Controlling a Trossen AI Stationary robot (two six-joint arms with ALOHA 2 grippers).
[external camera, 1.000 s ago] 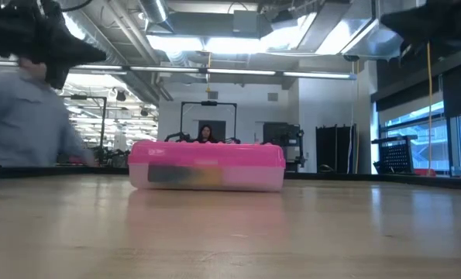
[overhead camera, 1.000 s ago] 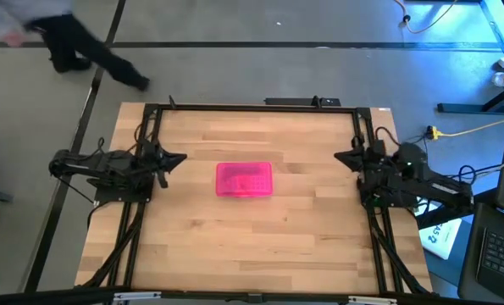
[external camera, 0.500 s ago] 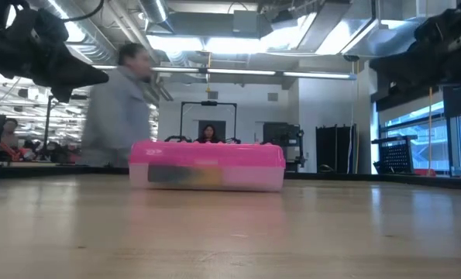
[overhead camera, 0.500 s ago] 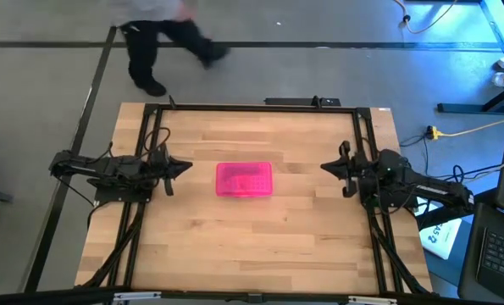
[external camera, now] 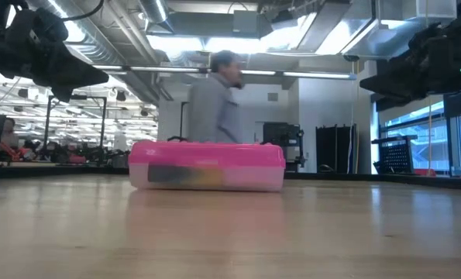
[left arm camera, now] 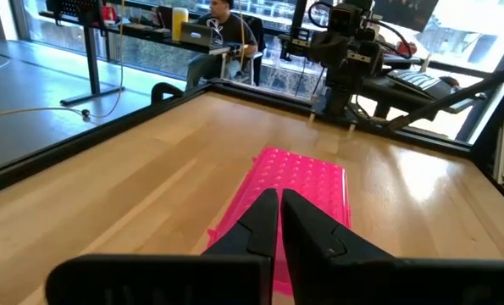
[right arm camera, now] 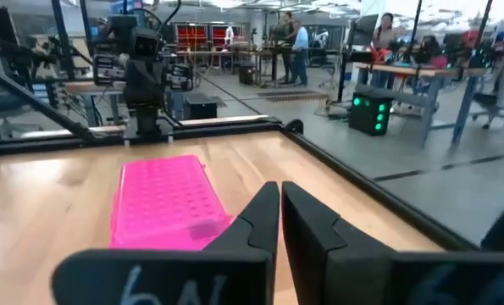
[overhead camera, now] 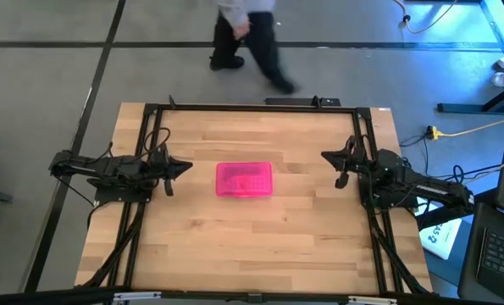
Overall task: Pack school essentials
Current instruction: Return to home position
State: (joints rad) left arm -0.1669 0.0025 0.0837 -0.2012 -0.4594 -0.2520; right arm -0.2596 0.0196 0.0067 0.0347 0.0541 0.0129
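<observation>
School essentials [external camera: 185, 176] showed only as dim dark and yellow shapes through the side of the clear box [external camera: 249, 180]. The pink dotted lid [overhead camera: 244, 179] lay shut on top of it. The box sat in the middle of the desk [overhead camera: 235, 254]. Your left hand [overhead camera: 182, 164] hung well apart from it on one side, and your right hand [overhead camera: 326, 158] well apart on the other. Both had their fingers pressed almost together and held nothing. No loose things lay on the desk, so I think your packing was done and only parking the arms was left.
</observation>
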